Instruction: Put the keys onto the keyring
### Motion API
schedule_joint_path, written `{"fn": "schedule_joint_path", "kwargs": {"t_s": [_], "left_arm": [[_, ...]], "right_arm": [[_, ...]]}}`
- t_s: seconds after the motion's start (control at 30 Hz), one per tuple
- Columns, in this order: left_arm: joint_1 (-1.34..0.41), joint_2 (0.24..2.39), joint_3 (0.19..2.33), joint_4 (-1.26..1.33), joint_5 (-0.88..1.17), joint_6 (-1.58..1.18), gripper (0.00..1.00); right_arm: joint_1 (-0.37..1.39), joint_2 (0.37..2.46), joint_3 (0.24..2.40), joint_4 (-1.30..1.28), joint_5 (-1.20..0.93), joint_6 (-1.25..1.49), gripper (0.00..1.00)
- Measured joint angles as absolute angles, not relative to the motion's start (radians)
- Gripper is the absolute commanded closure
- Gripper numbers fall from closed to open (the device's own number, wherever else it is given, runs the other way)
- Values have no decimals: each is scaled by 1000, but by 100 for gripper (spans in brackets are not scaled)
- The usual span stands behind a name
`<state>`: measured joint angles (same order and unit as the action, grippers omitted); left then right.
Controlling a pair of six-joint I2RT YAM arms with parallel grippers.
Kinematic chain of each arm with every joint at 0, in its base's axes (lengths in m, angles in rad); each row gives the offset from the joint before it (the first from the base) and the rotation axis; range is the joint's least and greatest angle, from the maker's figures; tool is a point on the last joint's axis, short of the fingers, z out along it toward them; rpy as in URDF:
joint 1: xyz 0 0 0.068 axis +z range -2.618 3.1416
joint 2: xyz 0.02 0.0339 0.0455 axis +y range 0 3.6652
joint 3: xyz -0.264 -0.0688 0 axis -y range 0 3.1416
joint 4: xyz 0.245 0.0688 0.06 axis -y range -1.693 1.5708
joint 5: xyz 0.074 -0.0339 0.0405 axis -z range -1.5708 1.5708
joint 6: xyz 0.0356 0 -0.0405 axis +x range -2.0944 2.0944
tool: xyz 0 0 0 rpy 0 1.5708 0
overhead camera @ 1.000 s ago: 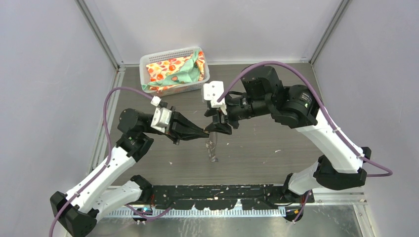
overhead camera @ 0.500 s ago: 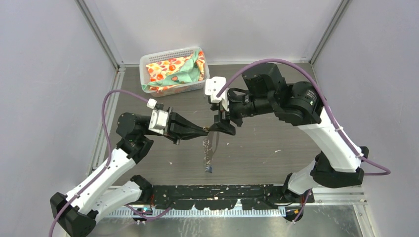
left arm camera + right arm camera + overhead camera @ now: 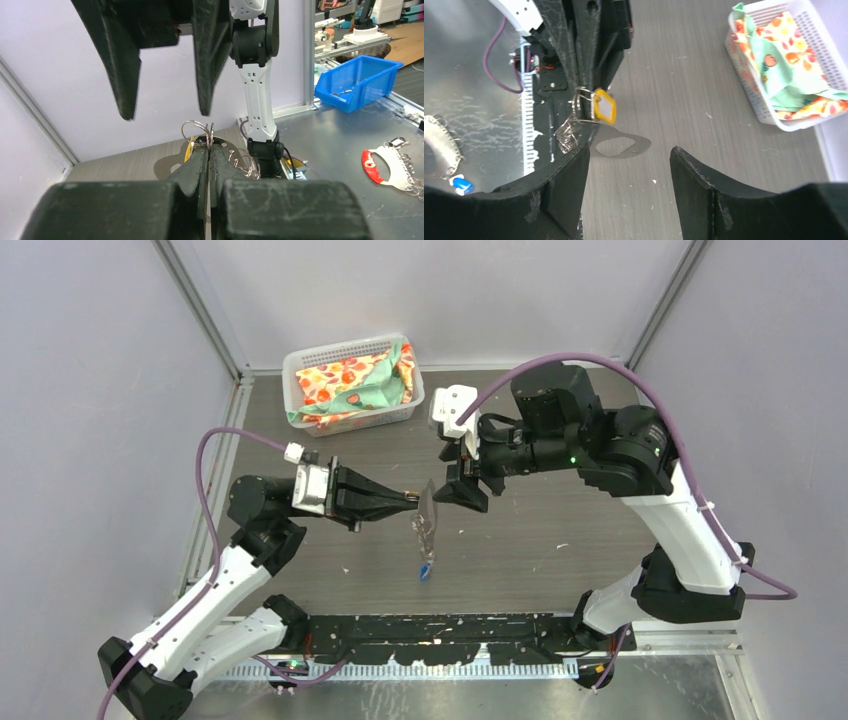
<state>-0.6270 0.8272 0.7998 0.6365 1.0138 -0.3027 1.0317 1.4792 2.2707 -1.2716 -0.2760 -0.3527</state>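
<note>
still clamped tight on the keyring [image 3: 428, 512] with the left gripper [image 3: 411, 501], pinching it at the wire loops [image 3: 197, 131] and holding it up over the table [image 3: 560, 540]. backed off to the right with the right gripper [image 3: 458, 492], jaws spread wider than before, gripping nothing, no longer against the left tips. carries the yellow key [image 3: 604, 106] on those loops. blue key [image 3: 426, 570] below, hanging or lying unclear.

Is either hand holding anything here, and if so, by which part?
The left hand is shut on the keyring, pinching it at its ringed edge. The right hand is open and holds nothing.
</note>
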Motion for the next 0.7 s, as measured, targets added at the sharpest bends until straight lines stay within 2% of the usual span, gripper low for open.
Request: {"fn": "schedule_joint_path", "kwargs": {"t_s": [0.23,0.7], "left_arm": [[-627,826,800,623,970,-278,100],[-627,815,800,574,913,-249,100]], "right_arm": [[1032,1442,2118,-1151,-359,-315,42],[1032,1433,2111,-1053,-443,-289,66]]}}
